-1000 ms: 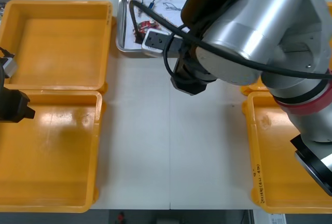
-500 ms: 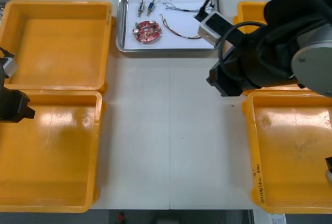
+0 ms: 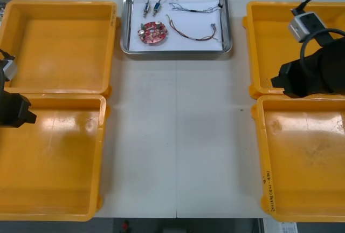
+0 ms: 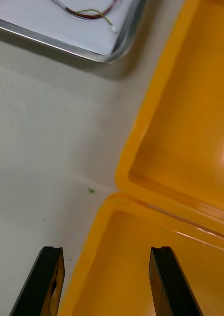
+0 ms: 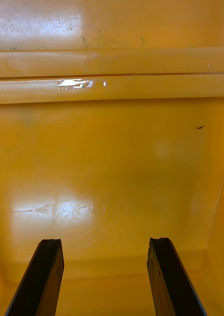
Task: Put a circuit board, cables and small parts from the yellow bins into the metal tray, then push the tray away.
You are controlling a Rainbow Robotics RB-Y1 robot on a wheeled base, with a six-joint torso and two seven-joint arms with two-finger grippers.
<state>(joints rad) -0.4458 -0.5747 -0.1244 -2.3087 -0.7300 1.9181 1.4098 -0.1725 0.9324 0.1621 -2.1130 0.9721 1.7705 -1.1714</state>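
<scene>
At 9 o'clock the left claw (image 5: 104,242) hangs released, fingers apart, over the near left yellow plastic bin (image 3: 51,163). At 3 o'clock the right claw (image 4: 107,249), also released, hovers where the near right yellow bin (image 3: 302,163) meets the far right yellow bin (image 3: 269,39). Its wrist view shows the tray's corner. At 12 o'clock on the light tabletop (image 3: 178,136), the shiny rectangular metal tray (image 3: 176,53) holds the round red circuit board (image 3: 152,32), a red and yellow cable (image 3: 191,32) and small metal parts (image 3: 150,8).

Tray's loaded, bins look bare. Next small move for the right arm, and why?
Probably just park the right gripper, open above the seam of the right bins. The tray at the far edge of the table already holds the board, cables and small parts; the bins offer nothing to pick. The left gripper waits open over the left bins.
</scene>
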